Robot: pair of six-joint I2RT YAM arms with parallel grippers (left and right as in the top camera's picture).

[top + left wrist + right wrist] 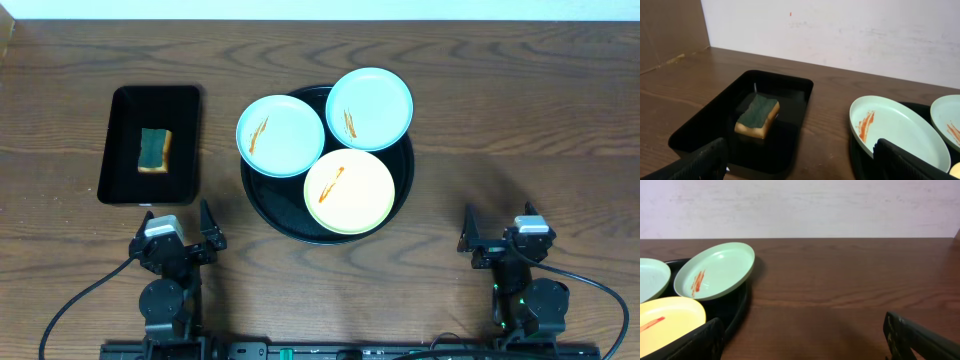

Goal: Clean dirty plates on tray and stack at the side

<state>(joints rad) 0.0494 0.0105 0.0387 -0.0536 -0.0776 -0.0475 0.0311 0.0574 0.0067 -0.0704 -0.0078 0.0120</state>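
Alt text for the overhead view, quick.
Two pale blue round plates and one pale yellow round plate, all streaked with orange-brown sauce, crowd a large round glossy black tray at centre. Left of it, a rectangular black tray holds a green-topped sponge. Left arm and right arm sit at the bottom edge, jaws open, empty.

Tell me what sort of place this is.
Probably a robotics lab bench staged for a dishwashing trial, not a kitchen: a wooden table before a plain white wall, sauce-streaked plates on a round black tray, and one sponge in a rectangular tray.
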